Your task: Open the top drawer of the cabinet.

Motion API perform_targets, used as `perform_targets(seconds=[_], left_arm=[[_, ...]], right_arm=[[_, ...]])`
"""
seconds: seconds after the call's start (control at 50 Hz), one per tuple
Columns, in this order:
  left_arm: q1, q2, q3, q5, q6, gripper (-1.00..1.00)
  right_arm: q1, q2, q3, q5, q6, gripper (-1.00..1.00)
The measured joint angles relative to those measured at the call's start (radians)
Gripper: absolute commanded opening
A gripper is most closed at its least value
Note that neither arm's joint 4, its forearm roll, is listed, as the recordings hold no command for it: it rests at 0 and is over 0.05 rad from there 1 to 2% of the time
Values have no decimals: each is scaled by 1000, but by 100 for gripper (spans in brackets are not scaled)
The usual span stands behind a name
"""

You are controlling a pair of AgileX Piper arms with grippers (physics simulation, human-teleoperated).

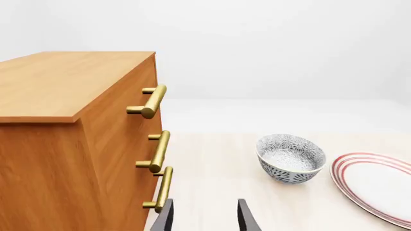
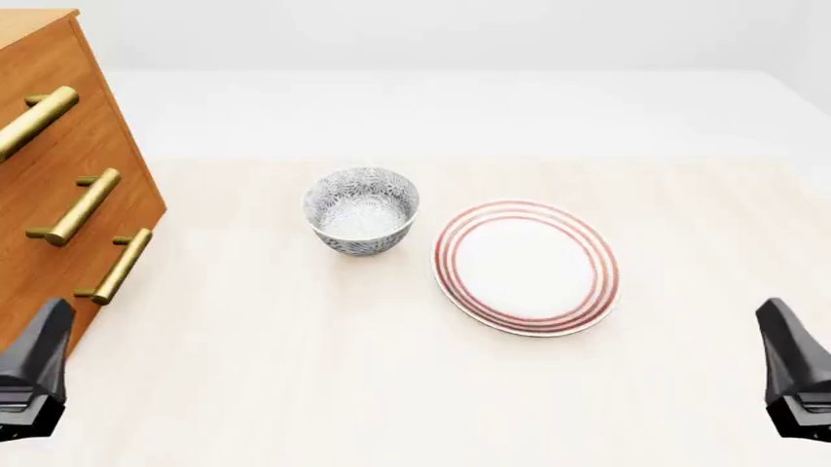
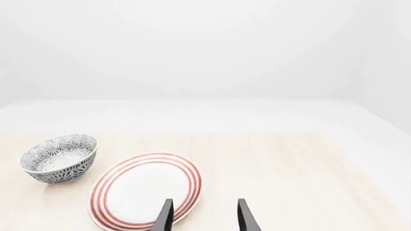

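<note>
Three drawers front the cabinet [image 2: 53,146] at our far left; the top drawer [image 1: 132,86] looks closed, rigid, probably sliding stiffly, so we would grip its brass handle [image 1: 151,101]. Left gripper [image 1: 204,216] and right gripper [image 3: 204,215] hang parted, empty. Cabinet's left side is cropped.

Place: a simulated tabletop test scene, rendered rather than a real room.
Surroundings: plain white, featureless walls and floor are seen behind the counter [image 2: 389,389]; no room fittings can be made out.
Surface: a pale wood-grain counter, evenly lit, is shown.
Furnishings: household props are set out, namely a cabinet [image 2: 53,195], a patterned bowl [image 2: 361,210] and a red-ringed plate [image 2: 526,265].
</note>
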Motion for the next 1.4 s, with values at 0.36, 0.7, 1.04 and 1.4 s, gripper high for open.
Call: perform_targets(seconds=[0.36, 0.7, 1.04, 1.4], left_arm=[[-1, 11, -4, -2, 17, 100], [-8, 3, -10, 0, 33, 100], [-12, 85, -23, -34, 182, 100], [11, 303, -37, -162, 479, 100]], right_arm=[[0, 5, -2, -2, 0, 100], [0, 3, -3, 1, -1, 100], [0, 2, -3, 1, -1, 100], [0, 2, -4, 2, -1, 100]])
